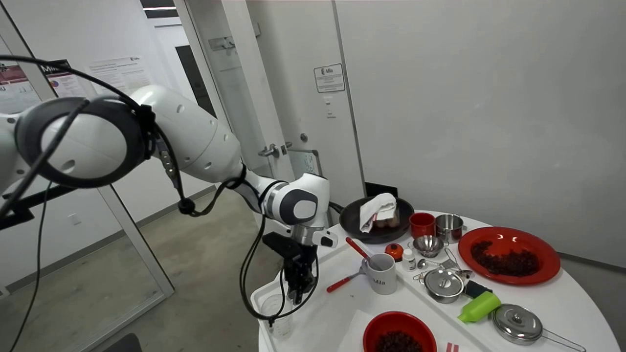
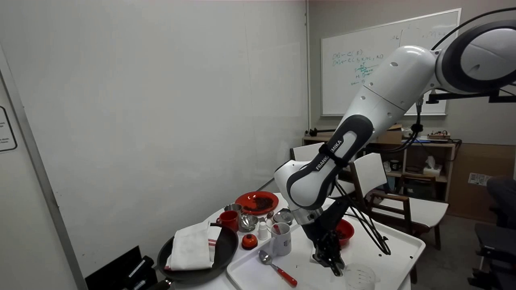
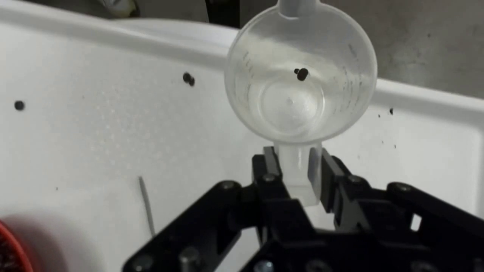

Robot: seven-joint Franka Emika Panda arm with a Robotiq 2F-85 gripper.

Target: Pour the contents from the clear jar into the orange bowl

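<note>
The clear jar [image 3: 291,122] is a see-through measuring cup with a handle and marks. It is upright at the tray's edge, with a couple of dark bits inside. It shows faintly in both exterior views [image 1: 282,330] [image 2: 360,278]; I cannot tell whether its base touches the tray. My gripper [image 3: 297,160] has its fingers against both sides of the jar's handle; it also shows in both exterior views [image 1: 296,295] [image 2: 338,270]. The orange bowl [image 1: 377,326] holds dark beans and sits on the tray; part of it shows in the other views [image 2: 350,234] [image 3: 19,243].
The white tray [image 1: 337,313] has scattered dark bits [image 3: 187,77] on it. A white mug [image 1: 384,278] and a red-handled spoon [image 2: 278,270] are on it. A black pan [image 1: 349,222] with a cloth, a wide red plate [image 1: 547,259], metal pots and a green bottle [image 1: 480,306] stand beyond.
</note>
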